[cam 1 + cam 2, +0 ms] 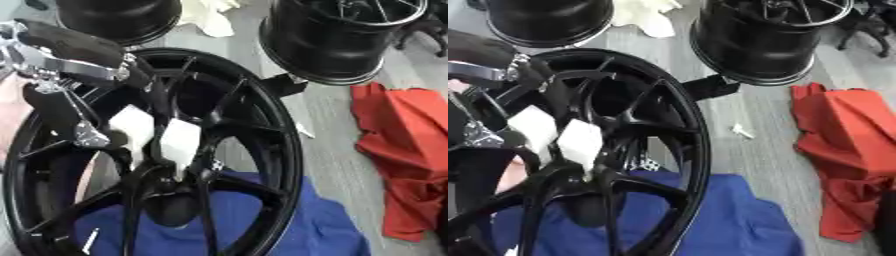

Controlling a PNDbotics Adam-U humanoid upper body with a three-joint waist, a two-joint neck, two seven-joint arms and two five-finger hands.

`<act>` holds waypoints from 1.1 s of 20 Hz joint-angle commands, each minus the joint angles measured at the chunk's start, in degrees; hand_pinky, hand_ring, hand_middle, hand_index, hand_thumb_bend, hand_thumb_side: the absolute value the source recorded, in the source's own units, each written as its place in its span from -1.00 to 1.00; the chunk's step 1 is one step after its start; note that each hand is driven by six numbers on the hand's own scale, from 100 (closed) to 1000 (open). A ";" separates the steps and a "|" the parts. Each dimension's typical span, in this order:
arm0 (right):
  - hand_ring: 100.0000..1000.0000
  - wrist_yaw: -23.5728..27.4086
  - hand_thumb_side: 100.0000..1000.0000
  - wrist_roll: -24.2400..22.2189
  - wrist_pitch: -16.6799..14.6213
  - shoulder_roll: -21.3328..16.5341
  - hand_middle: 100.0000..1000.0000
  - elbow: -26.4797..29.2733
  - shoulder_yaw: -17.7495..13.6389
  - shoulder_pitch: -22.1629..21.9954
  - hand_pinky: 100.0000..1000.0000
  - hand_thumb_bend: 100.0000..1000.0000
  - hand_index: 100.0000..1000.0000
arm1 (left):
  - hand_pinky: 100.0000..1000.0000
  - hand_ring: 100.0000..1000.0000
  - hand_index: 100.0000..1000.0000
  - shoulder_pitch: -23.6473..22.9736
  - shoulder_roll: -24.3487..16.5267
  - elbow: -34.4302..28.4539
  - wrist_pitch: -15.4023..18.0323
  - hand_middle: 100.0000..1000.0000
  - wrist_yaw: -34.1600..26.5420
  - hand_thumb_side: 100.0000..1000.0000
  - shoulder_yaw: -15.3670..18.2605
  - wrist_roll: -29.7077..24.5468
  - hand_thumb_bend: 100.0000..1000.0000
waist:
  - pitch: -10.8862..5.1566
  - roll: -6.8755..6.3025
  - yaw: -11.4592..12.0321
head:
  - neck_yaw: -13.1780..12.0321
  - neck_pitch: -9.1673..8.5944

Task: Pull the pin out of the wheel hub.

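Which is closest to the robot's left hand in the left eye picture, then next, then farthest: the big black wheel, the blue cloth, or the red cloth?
From the left hand:
1. Big black wheel: the hand reaches in among its spokes.
2. Blue cloth: under the wheel, toward the bottom.
3. Red cloth: far off at the right edge.

Pin not distinguishable anywhere at wheel hub [179, 172]; hub centre dark, blurred, partly masked by two white blocks [181, 142]. Finger curl unclear. Wheel [262, 115] cut off at left and bottom edges. Blue cloth [289, 225] partly hidden under wheel. Red cloth [842, 150] cropped at right edge. Small white scrap [742, 131] on floor: identity unclear.
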State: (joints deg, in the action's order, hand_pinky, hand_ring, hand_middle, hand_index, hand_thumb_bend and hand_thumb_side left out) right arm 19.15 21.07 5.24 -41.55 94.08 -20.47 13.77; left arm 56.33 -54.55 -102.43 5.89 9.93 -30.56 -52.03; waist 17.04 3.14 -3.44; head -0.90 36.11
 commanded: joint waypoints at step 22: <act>-0.51 0.70 -0.53 -0.08 0.11 -1.05 -0.42 0.22 -1.07 0.10 -0.44 -1.00 0.06 | 0.53 0.27 0.46 0.01 -1.80 1.53 1.81 0.05 2.87 -0.96 -0.12 0.06 -0.69 | -0.35 -0.01 0.05 | -0.46 -0.28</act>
State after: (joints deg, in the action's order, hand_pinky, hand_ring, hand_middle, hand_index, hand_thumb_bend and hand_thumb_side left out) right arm 19.39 20.94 5.36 -41.10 94.07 -20.50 13.58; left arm 55.56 -54.56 -100.36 8.02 13.11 -31.54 -52.04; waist 17.50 3.17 -3.25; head -1.33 36.11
